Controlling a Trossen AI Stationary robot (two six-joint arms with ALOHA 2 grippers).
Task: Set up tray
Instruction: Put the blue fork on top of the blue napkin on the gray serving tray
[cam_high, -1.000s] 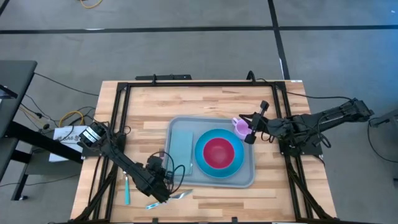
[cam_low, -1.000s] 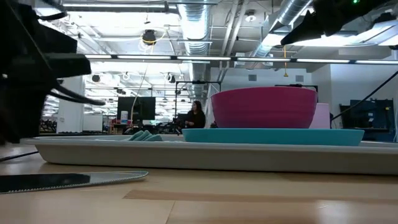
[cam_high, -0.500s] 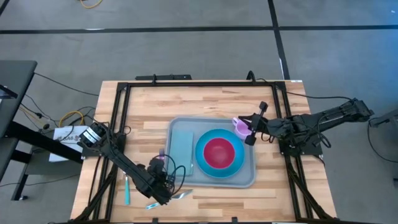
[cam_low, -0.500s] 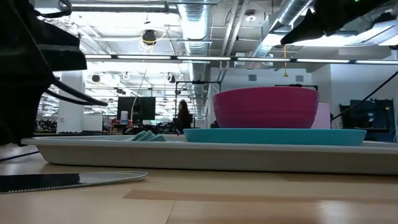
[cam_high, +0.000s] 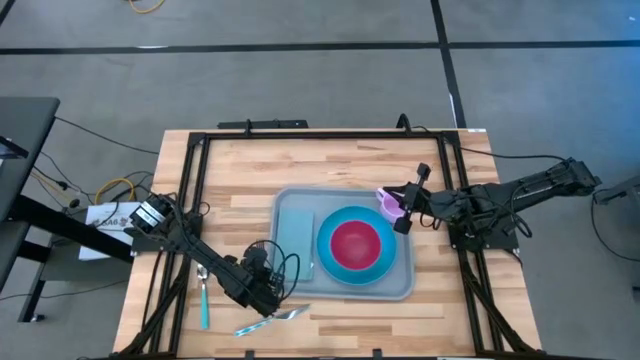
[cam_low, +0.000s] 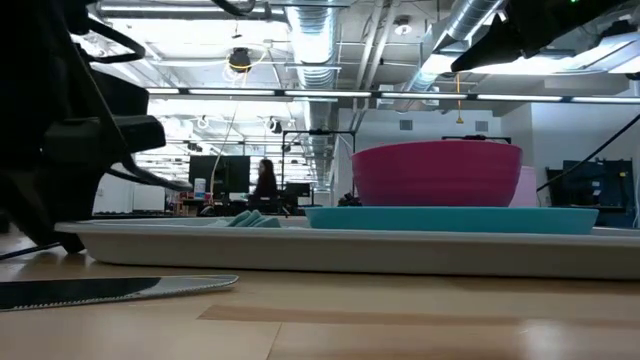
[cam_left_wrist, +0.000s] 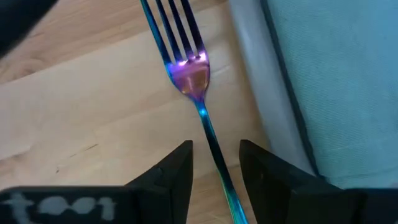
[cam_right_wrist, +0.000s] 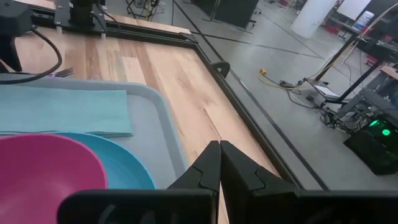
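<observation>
A place setting nears completion on the wooden tabletop (cam_high: 230, 170), where the tray (cam_high: 405, 285) sits at centre frame in the high view, already carrying a teal napkin (cam_high: 293, 237), a blue plate (cam_high: 352, 243) and a magenta bowl (cam_high: 351, 243), with a small pink cup (cam_high: 387, 203) at its upper right corner.

The step in hand appears to be the cutlery. At lower left of the high view, the left end effector (cam_high: 268, 293) is down just off the tray's left rim, and its wrist camera shows an iridescent fork (cam_left_wrist: 189, 68) lying on the wood beside that rim, the handle running between the two fingers (cam_left_wrist: 171, 174), which stand slightly apart and do not yet pinch it. The next move would likely call for closing on the handle and lifting the fork over the rim.

A knife (cam_low: 120, 289) and a teal-handled utensil (cam_high: 203, 303) also wait on the tabletop.

The right end effector (cam_right_wrist: 219, 163) hovers near the tray's upper right, fingers pressed together, holding nothing.
</observation>
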